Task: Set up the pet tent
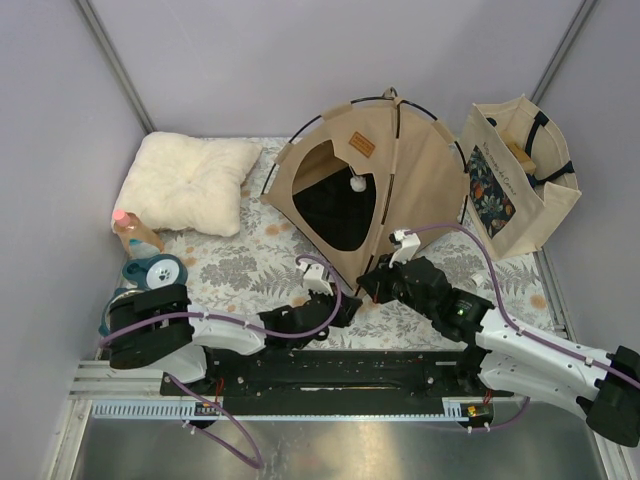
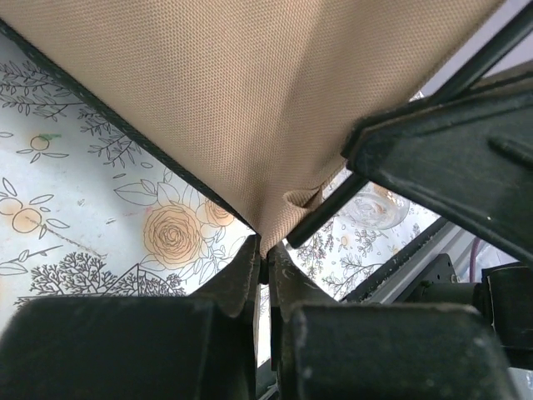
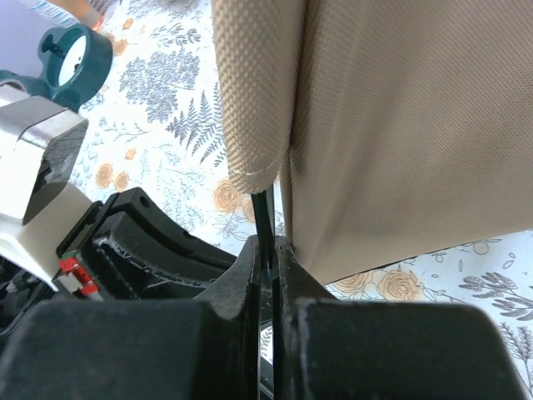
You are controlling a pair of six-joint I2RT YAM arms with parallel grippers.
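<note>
Both left tool [image 1: 349, 303] and right tool [image 1: 367, 291] grip the pet tent [image 1: 425, 170] corner.

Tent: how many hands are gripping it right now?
2. The left hand pinches the fabric tip of the tent at its near corner. The right hand clamps the black pole at that same corner. Both show plainly, none hidden.

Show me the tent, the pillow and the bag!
tent [image 1: 420, 170]: top view, its tan right wall.
pillow [image 1: 190, 180]: top view, its fluffy middle.
bag [image 1: 550, 215]: top view, its plain beige side.
</note>
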